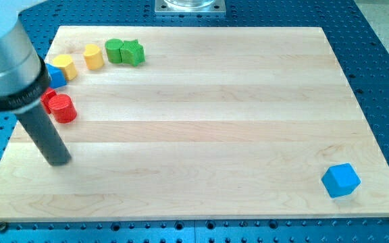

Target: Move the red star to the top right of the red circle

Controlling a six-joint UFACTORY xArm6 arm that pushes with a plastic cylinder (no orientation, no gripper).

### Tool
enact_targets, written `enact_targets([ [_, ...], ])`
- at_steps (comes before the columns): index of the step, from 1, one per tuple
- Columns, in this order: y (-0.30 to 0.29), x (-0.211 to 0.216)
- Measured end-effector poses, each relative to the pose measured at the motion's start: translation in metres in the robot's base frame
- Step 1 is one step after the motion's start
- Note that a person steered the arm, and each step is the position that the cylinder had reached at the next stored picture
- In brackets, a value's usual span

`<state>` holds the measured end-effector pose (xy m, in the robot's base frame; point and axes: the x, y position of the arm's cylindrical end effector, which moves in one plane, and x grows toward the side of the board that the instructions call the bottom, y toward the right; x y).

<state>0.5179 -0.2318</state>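
The red circle (63, 109), a short cylinder, sits near the board's left edge. The red star (47, 100) touches it on its upper left and is mostly hidden behind my arm; only a sliver shows. My tip (59, 161) rests on the board below and slightly left of the red circle, a short gap away from it and touching no block.
A blue block (57, 75) is partly hidden by my arm. A yellow block (65, 66), a yellow cylinder (94, 57), a green cylinder (115, 50) and a green star (133, 52) curve along the top left. A blue cube (341, 180) lies at bottom right.
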Motion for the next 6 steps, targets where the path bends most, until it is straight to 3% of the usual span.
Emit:
enact_targets([
  [1,-0.071,-0.018],
  [2,-0.072,-0.026],
  [4,-0.073,-0.116],
  [5,-0.019,-0.108],
  [6,0.077,-0.064],
])
